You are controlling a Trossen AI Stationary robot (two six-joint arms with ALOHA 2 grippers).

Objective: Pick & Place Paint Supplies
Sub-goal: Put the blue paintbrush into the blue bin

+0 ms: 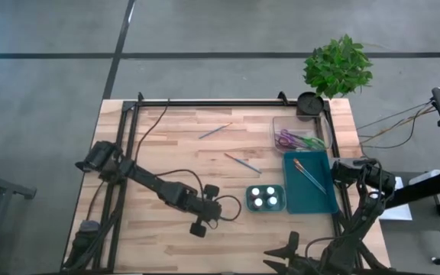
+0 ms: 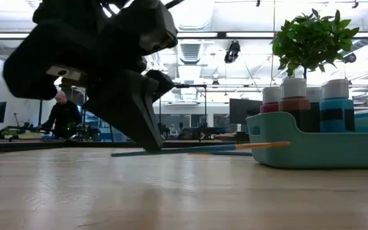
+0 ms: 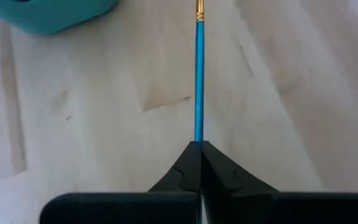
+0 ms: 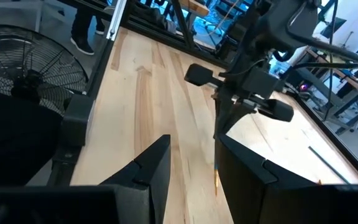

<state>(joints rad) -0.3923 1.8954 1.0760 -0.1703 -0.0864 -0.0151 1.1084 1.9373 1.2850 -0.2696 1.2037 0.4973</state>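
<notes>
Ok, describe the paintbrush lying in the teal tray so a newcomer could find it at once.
Start at the wooden table's right side, where a flat teal tray sits next to a clear bin. The paintbrush lies diagonally inside that tray. It is the only brush in a tray: two loose brushes lie on bare wood nearer the table's middle, and the left gripper holds another.

Wooden table [image 1: 159,229], paintbrushes [image 1: 215,131], teal tray [image 1: 321,200], paint holder [image 1: 265,198]

Robotics lab (monitors [image 2: 241,110], benches)
</notes>
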